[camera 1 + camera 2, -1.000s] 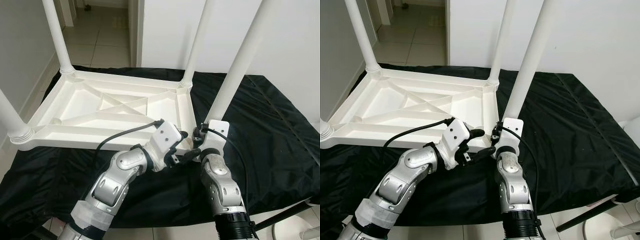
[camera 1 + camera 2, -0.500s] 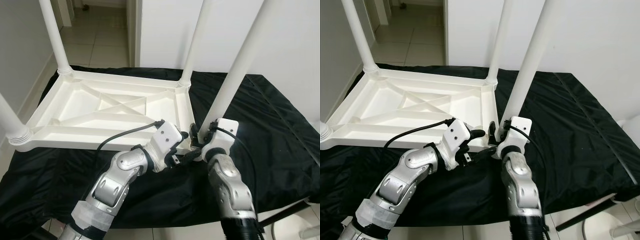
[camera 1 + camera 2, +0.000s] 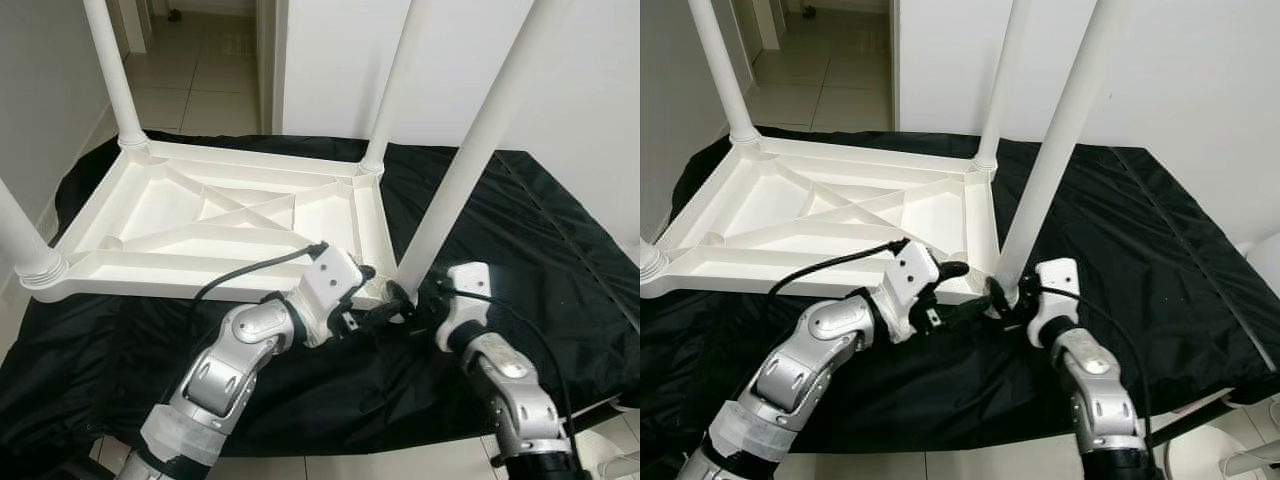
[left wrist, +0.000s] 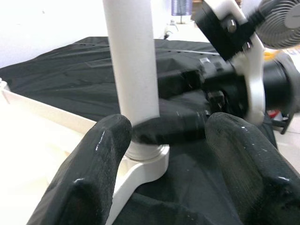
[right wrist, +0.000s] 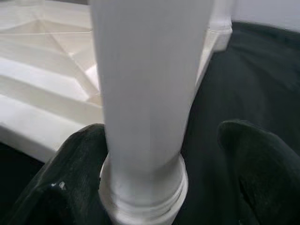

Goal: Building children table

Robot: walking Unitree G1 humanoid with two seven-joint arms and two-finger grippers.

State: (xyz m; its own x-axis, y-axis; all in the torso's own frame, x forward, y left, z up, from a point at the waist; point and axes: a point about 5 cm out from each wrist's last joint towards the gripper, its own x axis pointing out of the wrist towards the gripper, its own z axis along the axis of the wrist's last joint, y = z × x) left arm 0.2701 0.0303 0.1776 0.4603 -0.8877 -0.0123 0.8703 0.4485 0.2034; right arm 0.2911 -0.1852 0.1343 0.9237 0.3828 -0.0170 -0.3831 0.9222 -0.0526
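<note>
A white plastic children's table (image 3: pixel 150 205) lies upside down on a black cloth (image 3: pixel 540 240), with its legs pointing up. The near right leg (image 3: pixel 460 170) stands in its corner socket (image 4: pixel 143 157), close in front of me. My left gripper (image 3: pixel 378 292) is open at that corner, its fingers (image 4: pixel 101 145) spread wide before the leg's base. From the right, my right gripper (image 3: pixel 408 300) reaches in low and is open around the leg (image 5: pixel 145 93). One finger (image 5: pixel 79 159) lies against the foot ring and the other (image 5: pixel 253 154) stands apart.
The other three legs (image 3: pixel 112 70) rise at the remaining corners. A white wall stands behind and a tiled corridor (image 3: pixel 200 60) opens at the back left. The cloth's front edge (image 3: pixel 350 430) ends well above the floor. A fan base (image 3: pixel 620 465) sits at the lower right.
My right arm has swung out to the right and lower, so its gripper now comes at the leg's base from the side. The left arm has hardly moved.
</note>
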